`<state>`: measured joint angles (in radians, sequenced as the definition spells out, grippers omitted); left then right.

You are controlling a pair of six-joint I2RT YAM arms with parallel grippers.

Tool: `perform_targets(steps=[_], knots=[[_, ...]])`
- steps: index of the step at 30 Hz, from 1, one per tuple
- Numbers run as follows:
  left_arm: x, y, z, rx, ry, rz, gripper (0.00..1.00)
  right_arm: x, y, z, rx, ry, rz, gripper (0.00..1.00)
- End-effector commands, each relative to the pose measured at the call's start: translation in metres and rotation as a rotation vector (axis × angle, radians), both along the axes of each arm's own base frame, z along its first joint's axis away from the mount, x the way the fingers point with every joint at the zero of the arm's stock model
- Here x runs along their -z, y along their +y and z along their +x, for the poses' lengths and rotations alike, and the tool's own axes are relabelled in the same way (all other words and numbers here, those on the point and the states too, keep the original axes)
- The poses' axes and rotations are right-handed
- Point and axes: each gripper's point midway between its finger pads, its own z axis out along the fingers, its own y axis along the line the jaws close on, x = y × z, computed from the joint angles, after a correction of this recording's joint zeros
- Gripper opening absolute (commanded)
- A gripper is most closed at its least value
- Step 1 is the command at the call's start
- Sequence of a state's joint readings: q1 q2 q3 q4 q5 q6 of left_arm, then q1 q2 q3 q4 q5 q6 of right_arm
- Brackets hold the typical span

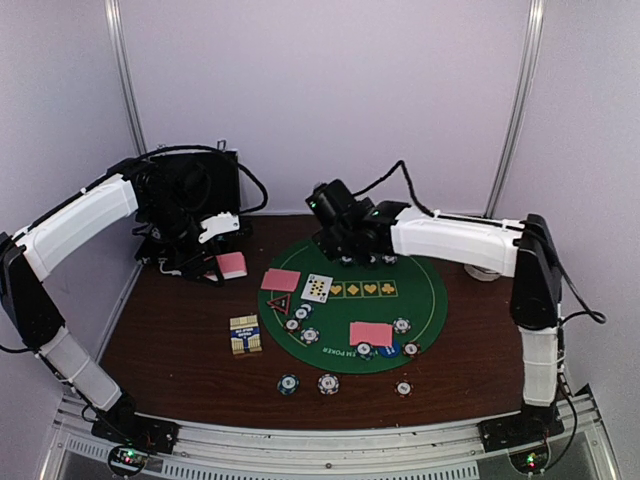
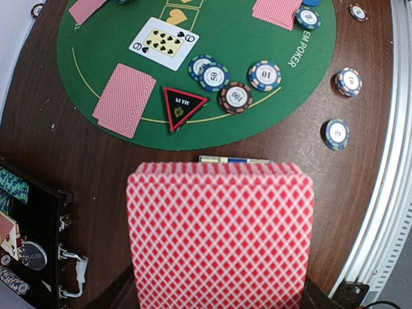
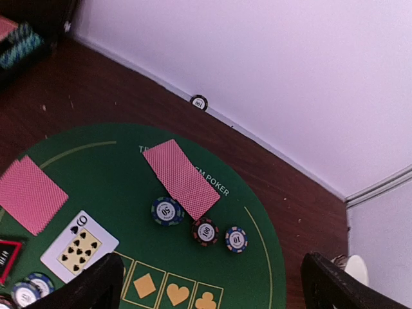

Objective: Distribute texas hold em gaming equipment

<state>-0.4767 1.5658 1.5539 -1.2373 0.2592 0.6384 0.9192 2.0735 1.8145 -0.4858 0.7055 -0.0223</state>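
My left gripper point(image 1: 216, 263) is shut on a stack of pink-backed cards point(image 1: 231, 264) beside the black case point(image 1: 195, 190), left of the green mat point(image 1: 430, 290). In the left wrist view the cards point(image 2: 220, 232) fill the lower middle and hide the fingers. On the mat lie pink-backed cards point(image 1: 281, 280) point(image 1: 370, 333), a face-up nine of spades point(image 1: 317, 287) and a black-red triangle marker point(image 2: 182, 106). My right gripper point(image 3: 212, 277) is open and empty above the mat's far side. Below it are a pink-backed card point(image 3: 181, 179) and chips marked 50 point(image 3: 167, 210), 100 point(image 3: 205, 231) and 10 point(image 3: 236, 239).
A card box point(image 1: 245, 334) lies on the brown table left of the mat. Three chips point(image 1: 289, 384) point(image 1: 328, 383) point(image 1: 403, 388) sit off the mat near the front edge. A white round object point(image 1: 487, 270) stands at the right. One chip point(image 3: 199, 102) lies by the wall.
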Motion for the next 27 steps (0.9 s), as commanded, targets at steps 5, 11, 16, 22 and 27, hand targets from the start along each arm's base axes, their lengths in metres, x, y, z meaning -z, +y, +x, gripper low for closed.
perform_targets(steps=[5,11,16,22,27], knots=[[-0.009,-0.004,0.005,0.013,-0.022,-0.032,0.0,-0.041,0.014,-0.037,-0.178,0.416,0.765,1.0],[-0.009,-0.006,0.007,0.014,-0.019,-0.038,0.0,-0.046,0.071,-0.091,-0.35,0.803,1.115,0.99],[-0.01,-0.007,0.007,0.015,-0.022,-0.043,0.0,-0.041,0.094,-0.116,-0.368,1.01,1.285,0.99],[-0.009,-0.009,0.008,0.013,-0.014,-0.048,0.0,-0.04,0.118,-0.135,-0.402,1.117,1.327,1.0],[-0.01,-0.01,0.008,0.014,-0.009,-0.054,0.0,-0.036,0.143,-0.149,-0.438,1.186,1.365,0.99]])
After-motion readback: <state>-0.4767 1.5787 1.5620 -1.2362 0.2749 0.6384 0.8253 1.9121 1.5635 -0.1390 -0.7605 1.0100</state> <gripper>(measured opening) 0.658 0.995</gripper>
